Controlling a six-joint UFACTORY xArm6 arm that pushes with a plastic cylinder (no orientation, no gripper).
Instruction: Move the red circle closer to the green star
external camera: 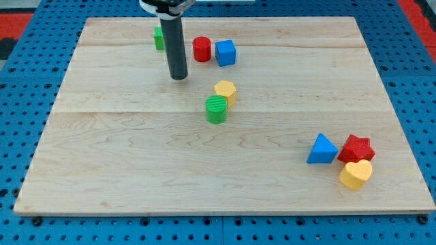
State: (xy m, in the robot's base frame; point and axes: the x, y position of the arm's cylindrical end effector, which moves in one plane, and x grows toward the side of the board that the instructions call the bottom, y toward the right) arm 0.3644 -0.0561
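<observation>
The red circle [201,49] stands near the view's top, close to the blue cube [225,52] on its right. A green block [159,37], partly hidden behind the rod so its shape is unclear, sits at the top, left of the red circle. My tip [178,77] rests on the wooden board [122,163], below and left of the red circle and below the green block, touching neither.
A yellow hexagon [225,90] and a green circle [216,109] sit together below the red circle. A blue triangle [321,150], a red star [357,148] and a yellow heart [355,174] cluster at the view's bottom right. A blue pegboard surrounds the board.
</observation>
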